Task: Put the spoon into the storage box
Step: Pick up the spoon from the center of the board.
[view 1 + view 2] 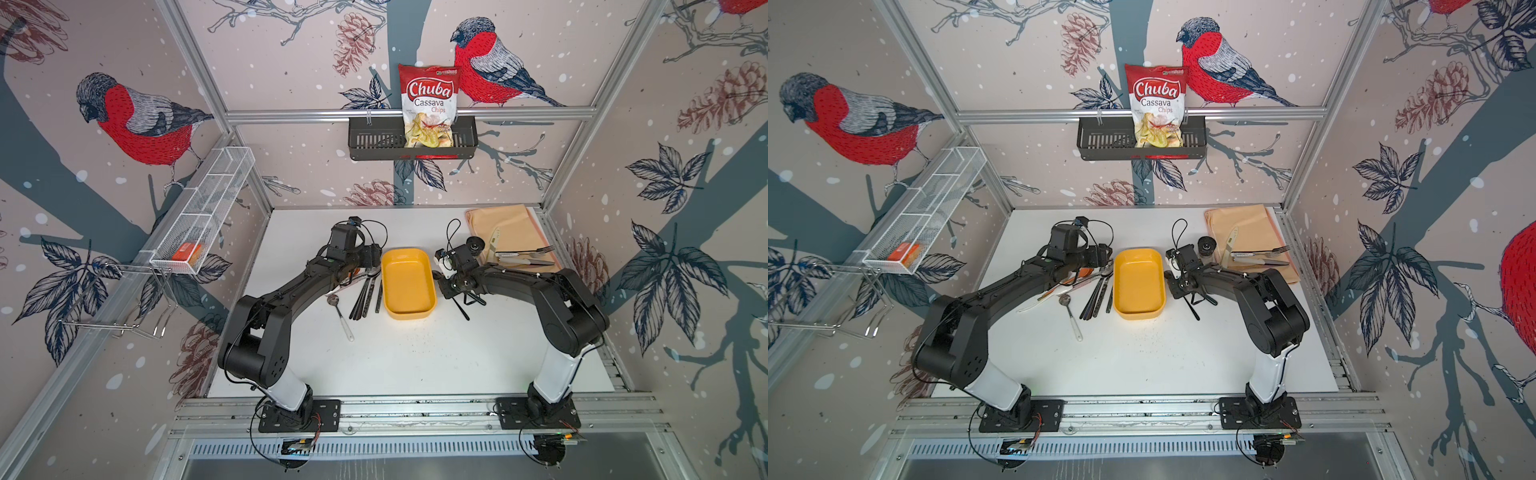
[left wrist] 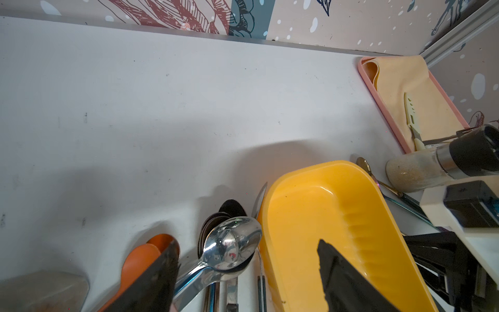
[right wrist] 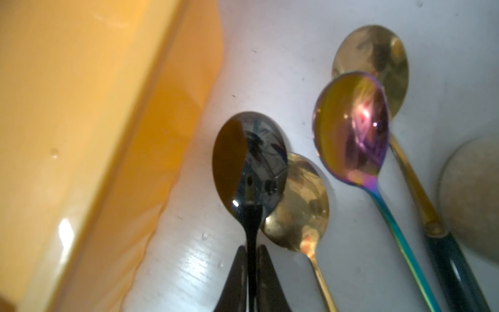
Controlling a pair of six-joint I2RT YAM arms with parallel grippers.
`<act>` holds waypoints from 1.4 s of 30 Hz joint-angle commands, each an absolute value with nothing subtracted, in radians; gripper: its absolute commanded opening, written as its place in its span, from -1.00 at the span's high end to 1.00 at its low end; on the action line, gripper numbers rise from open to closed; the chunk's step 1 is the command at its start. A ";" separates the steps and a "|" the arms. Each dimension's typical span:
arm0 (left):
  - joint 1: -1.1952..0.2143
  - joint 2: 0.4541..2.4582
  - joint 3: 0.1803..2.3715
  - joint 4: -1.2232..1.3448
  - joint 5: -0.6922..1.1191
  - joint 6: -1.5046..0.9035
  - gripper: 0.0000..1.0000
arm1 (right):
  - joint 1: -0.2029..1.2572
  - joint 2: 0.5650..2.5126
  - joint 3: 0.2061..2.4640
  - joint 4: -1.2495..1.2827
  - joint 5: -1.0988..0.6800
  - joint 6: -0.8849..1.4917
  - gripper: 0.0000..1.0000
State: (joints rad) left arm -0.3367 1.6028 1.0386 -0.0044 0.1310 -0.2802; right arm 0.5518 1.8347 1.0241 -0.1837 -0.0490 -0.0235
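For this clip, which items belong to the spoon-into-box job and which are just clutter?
Job:
- black spoon, gripped by the right hand
- yellow storage box, nothing in it
- left hand, open

Clutter:
- chips bag in the black basket
- wire basket
- fork
- shaker

Bird-print walls point(image 1: 137, 124) enclose a white table point(image 1: 415, 357).

The box point(image 2: 305, 205) is smooth, glossy yellow plastic. The black spoon point(image 3: 249, 162) is mirror-polished metal, like the silver spoon point(image 2: 229, 243). The tabletop point(image 1: 415, 353) is matt white.
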 commanded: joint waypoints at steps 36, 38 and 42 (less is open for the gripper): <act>-0.220 1.472 0.916 0.075 0.223 -0.349 -0.67 | 0.707 1.796 1.404 -0.387 0.005 0.403 0.99; -0.212 1.458 0.911 0.072 0.222 -0.357 -0.67 | 0.726 1.844 1.437 -0.381 0.020 0.437 0.99; -0.205 1.438 0.907 0.062 0.218 -0.358 -0.67 | 0.740 1.913 1.465 -0.345 0.026 0.504 1.00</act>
State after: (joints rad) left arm -0.2111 1.4509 0.9089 0.0460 0.2119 -0.3492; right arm 0.7372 1.8877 1.4487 -0.3725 0.0036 0.4278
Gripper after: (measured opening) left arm 0.837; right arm 0.074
